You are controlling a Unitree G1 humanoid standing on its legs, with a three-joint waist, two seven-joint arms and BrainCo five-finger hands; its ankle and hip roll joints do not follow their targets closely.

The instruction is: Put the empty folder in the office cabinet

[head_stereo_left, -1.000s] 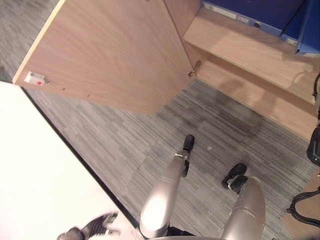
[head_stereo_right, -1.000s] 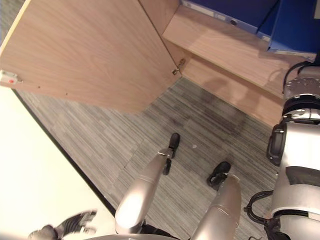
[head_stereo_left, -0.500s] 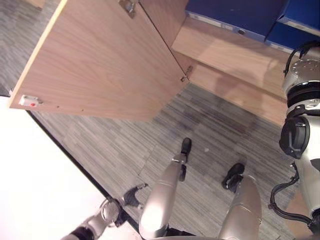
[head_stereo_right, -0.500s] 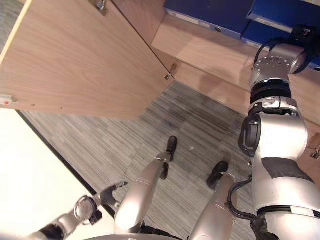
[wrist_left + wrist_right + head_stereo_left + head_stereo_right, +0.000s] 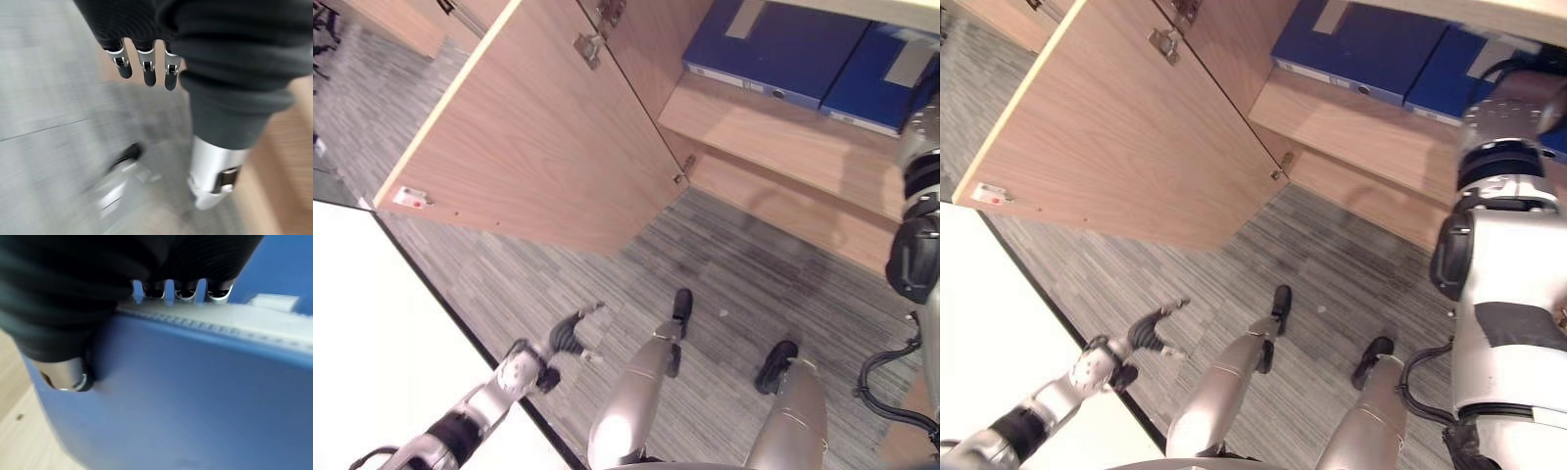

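Floor: grey striped carpet (image 5: pixel 538 284). Furniture: light wood-veneer cabinet with its door (image 5: pixel 543 147) swung open on metal hinges, one shelf (image 5: pixel 783 132) exposed. A white table surface (image 5: pixel 382 343) with a dark edge lies at left.

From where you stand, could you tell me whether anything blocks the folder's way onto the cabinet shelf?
Nothing visible does: the cabinet door is swung open, and the right hand holds the blue folder at the shelf, beside another blue folder.

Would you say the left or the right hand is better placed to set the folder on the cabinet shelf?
Right, I'd say: the right hand already grips the blue folder beside the shelf; the left hand hangs empty above the floor.
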